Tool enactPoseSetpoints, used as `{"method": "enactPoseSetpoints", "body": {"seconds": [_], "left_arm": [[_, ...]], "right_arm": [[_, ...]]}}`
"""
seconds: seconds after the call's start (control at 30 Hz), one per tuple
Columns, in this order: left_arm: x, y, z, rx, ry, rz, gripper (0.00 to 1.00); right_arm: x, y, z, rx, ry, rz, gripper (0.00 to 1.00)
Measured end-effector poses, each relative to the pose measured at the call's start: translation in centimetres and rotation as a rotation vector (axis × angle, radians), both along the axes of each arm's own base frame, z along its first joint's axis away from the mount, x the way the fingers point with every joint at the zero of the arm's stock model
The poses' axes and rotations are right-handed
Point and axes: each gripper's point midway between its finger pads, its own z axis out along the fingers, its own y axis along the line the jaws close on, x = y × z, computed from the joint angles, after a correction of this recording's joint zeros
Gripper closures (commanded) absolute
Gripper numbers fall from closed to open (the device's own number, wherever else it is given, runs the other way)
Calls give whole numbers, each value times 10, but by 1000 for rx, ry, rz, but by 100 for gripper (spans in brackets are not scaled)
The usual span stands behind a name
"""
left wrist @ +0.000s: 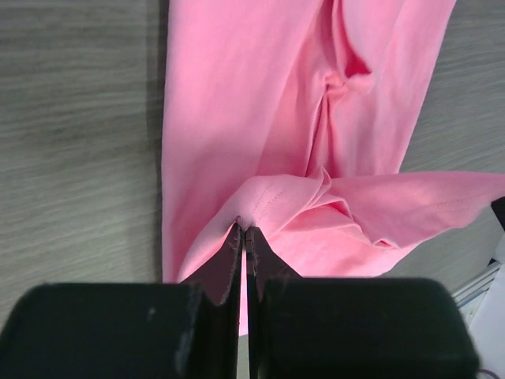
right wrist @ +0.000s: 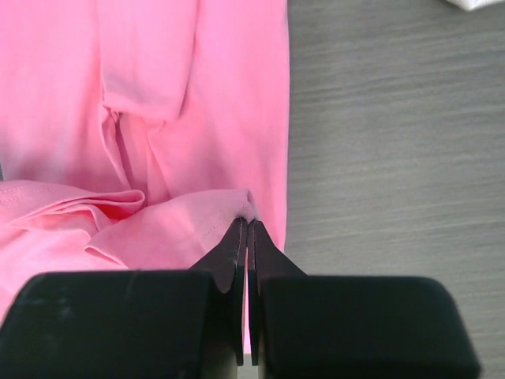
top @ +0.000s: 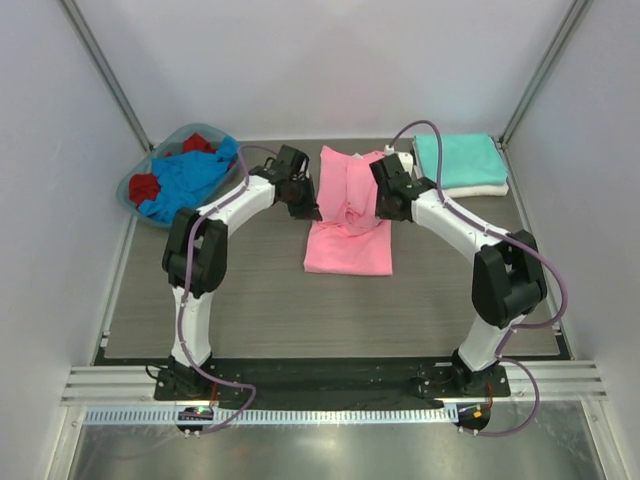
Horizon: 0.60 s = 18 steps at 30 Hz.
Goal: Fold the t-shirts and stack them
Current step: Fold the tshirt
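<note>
A bright pink t-shirt (top: 348, 245) lies mid-table (top: 250, 300), a narrow strip running near to far, its near end lifted and bunched. The left gripper (left wrist: 245, 233) and the right gripper (right wrist: 247, 225) are each pinched fully closed on a corner of that raised stitched edge. For a clean fold, both should probably travel toward the far end together, level and taut, so the corners land square. At far right a folded teal t-shirt (top: 458, 158) rests on a white t-shirt (top: 480, 189). At far left a basket (top: 128, 190) holds a blue t-shirt (top: 190, 180) and a red t-shirt (top: 145, 187).

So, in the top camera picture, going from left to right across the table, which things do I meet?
blue-rimmed basket → left arm's fingers → pink t-shirt → right arm's fingers → teal t-shirt
</note>
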Motion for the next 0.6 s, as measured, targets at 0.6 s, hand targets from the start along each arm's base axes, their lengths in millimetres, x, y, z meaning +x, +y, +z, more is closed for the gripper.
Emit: {"method": "enactPoseSetpoints", "body": {"seconds": [0.6], "left_arm": [[68,1,-19,-101,3,80,99]], "right_arm": [[64,-18,-29,49,66,44,99]]}}
